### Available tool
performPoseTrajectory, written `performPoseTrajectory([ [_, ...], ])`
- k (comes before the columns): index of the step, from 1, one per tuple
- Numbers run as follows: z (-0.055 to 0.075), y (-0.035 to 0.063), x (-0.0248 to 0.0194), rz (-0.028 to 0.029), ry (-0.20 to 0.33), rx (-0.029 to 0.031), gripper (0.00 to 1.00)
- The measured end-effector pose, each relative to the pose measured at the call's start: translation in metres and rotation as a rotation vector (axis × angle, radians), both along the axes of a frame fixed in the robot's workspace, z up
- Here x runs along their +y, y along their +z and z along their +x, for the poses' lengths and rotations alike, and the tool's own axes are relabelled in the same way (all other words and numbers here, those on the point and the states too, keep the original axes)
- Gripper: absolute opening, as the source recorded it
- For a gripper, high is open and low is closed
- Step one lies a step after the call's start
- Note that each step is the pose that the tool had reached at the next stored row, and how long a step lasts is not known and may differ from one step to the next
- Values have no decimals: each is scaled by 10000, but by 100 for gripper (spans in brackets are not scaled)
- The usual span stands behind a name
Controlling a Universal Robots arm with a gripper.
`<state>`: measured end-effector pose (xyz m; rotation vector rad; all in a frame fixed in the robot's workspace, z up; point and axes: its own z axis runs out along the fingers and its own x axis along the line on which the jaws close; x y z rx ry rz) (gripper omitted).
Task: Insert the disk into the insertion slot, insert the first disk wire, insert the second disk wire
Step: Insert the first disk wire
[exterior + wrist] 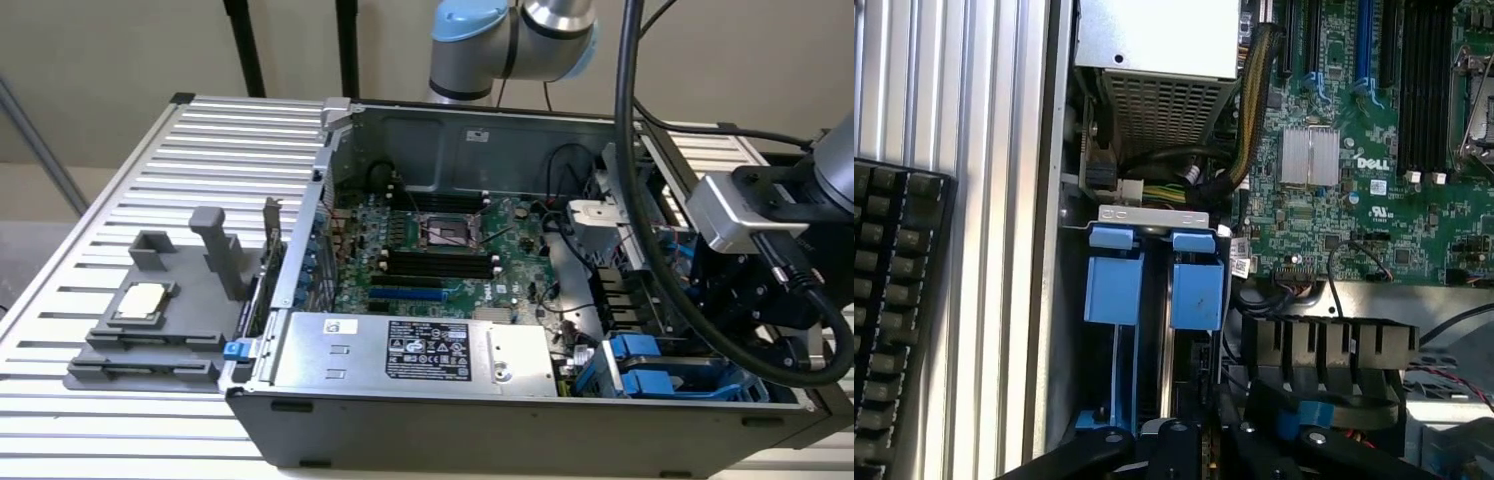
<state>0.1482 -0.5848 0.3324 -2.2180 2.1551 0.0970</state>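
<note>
The insertion slot (1154, 330) is a dark metal bay in the case's corner, with two bright blue plastic pieces (1114, 290) standing side by side in it. In the exterior view the same bay (651, 372) sits at the case's front, on the exterior view's right. The disk's silver body and white label are hidden, and I cannot tell whether it sits between the blue pieces. My gripper (1174, 450) hangs just above the bay's near end, its black body (747, 310) over the case's edge. Loose cables with a white connector (1129, 188) lie beside the bay.
The silver box with a black label (414, 350) fills the case's front. The green motherboard (441, 250) and a black fan shroud (1324, 345) border the bay. A grey moulded tray (154, 320) rests on the slatted table (80, 420). A black keyboard (894, 320) lies outside the case.
</note>
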Motion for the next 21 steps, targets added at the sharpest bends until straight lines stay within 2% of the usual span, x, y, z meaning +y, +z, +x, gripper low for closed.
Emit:
performPoseTrajectory([
  [3, 0, 23, -1, -31, 0, 3, 19],
  [4, 0, 42, -1, -33, 0, 5, 25],
  [8, 0, 198, -2, -49, -1, 12, 25],
  [12, -45, 283, -9, -49, -1, 12, 25],
  [17, -61, 509, -9, -49, -1, 13, 25],
  [21, -71, 635, 17, -57, 16, 12, 25],
])
